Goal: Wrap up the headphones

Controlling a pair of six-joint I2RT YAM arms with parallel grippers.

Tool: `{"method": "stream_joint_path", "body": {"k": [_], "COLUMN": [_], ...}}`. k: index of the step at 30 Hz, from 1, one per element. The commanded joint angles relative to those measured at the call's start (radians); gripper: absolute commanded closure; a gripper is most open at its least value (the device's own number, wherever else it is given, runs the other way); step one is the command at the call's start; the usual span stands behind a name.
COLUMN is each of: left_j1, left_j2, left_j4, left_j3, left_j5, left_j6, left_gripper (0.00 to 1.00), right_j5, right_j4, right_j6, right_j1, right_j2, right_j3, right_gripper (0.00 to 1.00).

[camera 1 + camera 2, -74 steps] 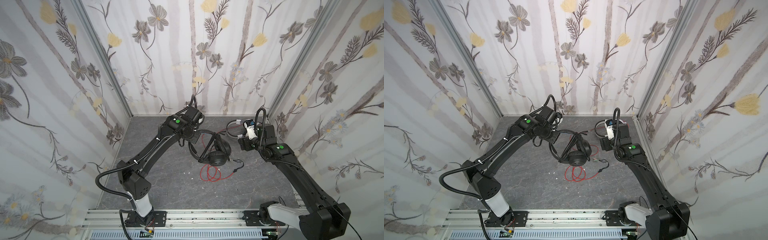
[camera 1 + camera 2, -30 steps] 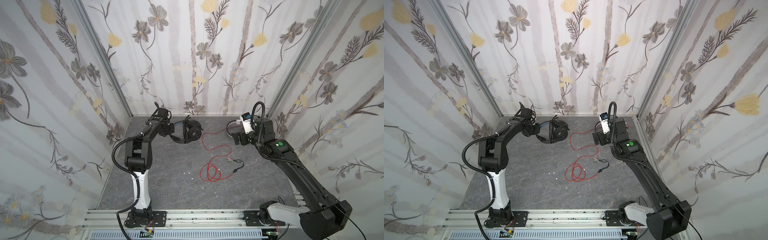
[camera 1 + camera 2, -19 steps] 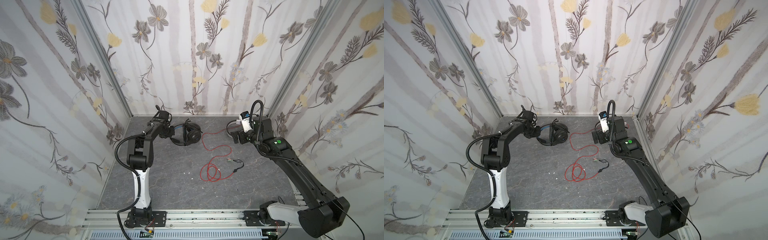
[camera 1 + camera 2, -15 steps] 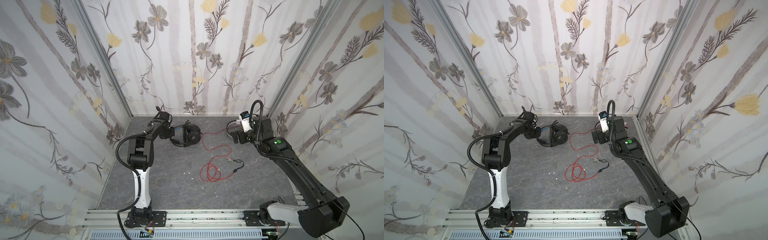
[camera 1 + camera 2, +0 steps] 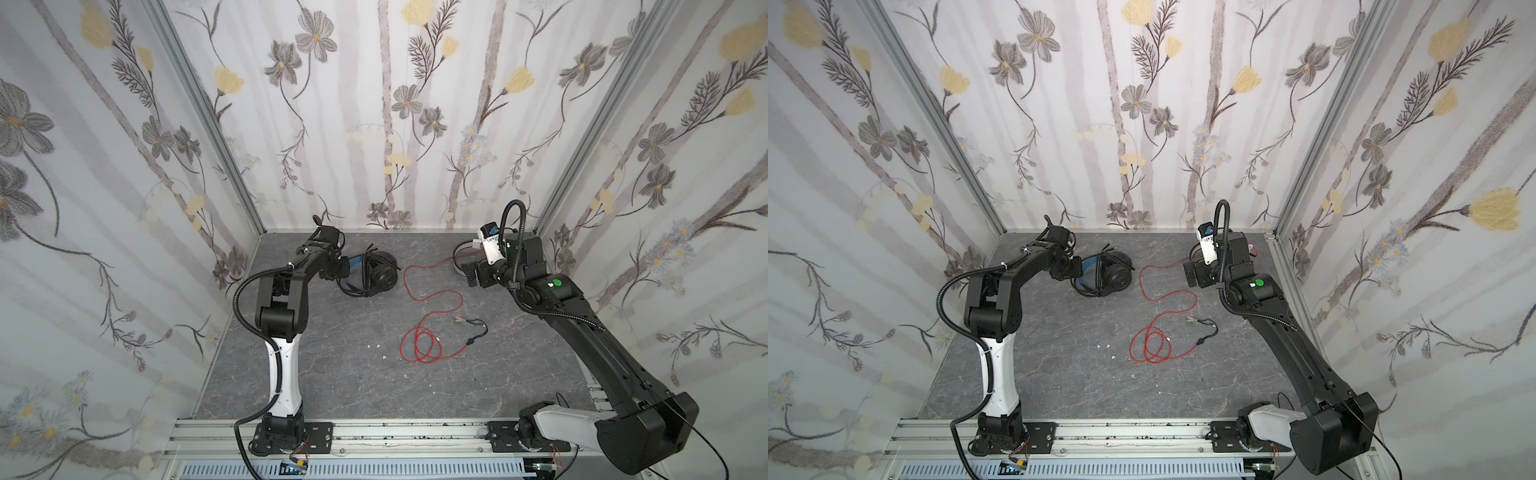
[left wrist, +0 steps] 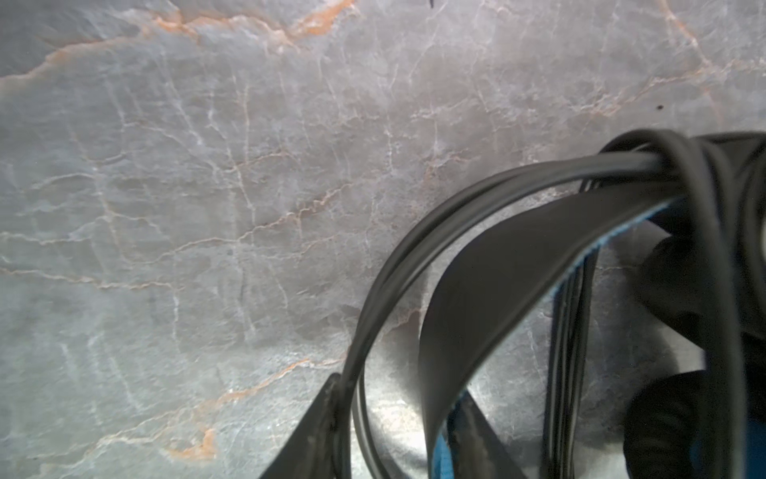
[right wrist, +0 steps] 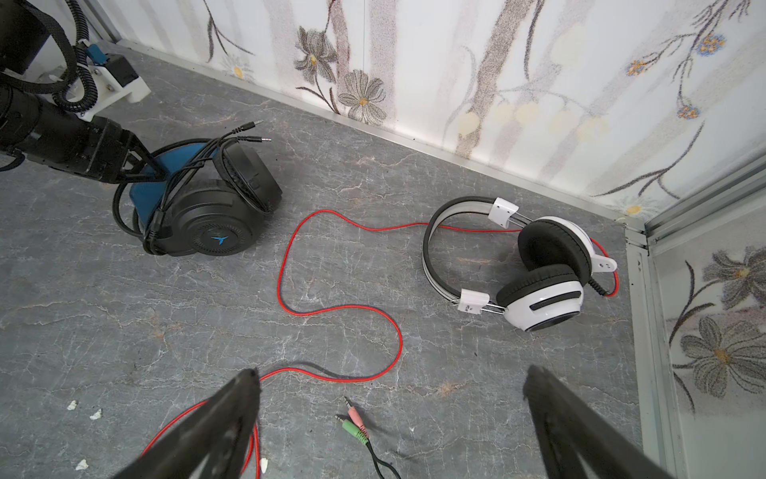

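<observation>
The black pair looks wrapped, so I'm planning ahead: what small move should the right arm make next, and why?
Probably move the right gripper toward the white headphones and their red cable lying ahead of it. Its jaws stand wide open and empty, and the cable sprawls loose over the table, not wound on the white headphones.

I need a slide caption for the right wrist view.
Open right gripper facing loose red cable, white headphones near corner.

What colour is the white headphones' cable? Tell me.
Red, clearest in the right wrist view: the cable from the white headphones.
</observation>
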Motion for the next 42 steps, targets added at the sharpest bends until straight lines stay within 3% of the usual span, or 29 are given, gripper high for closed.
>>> {"method": "stream_joint_path", "body": {"k": [1,6,12,17,23,28,34,42], "left_j1": [0.0,0.0,0.0,-0.031,-0.213,-0.383,-0.529,-0.577], "left_j2": [-0.017,-0.044,-0.134,-0.309,-0.385,-0.391,-0.185,0.282], "left_j4": [0.025,0.027,0.017,-0.055,-0.158,-0.076,-0.034,-0.145], "left_j3": [-0.011,-0.03,-0.066,-0.087,-0.032,-0.036,0.143,0.763], "left_j5": [-0.003,-0.023,-0.044,-0.134,-0.11,-0.038,-0.03,-0.011], "left_j6": [-0.017,-0.052,-0.072,-0.122,-0.189,-0.317,-0.479,-0.601], "left_gripper": [0.47,0.29,0.27,0.25,0.24,0.24,0.24,0.24], "right_j5": [0.014,0.01,0.006,0.001,-0.004,-0.106,-0.114,-0.094], "right_j4": [0.046,0.053,0.064,0.093,0.099,0.1,0.123,0.141], "right_j6": [-0.006,-0.007,-0.008,-0.001,0.062,0.138,0.174,0.175], "right_j1": [0.001,0.001,0.001,0.001,-0.06,-0.161,-0.194,-0.202], "right_j2": [-0.005,-0.013,-0.037,-0.059,0.066,0.208,0.244,0.127], "right_j3": [0.009,0.009,-0.01,-0.052,0.0,0.092,0.114,-0.004], "right_gripper": [0.0,0.0,0.0,0.0,0.0,0.0,0.0,0.0]}}
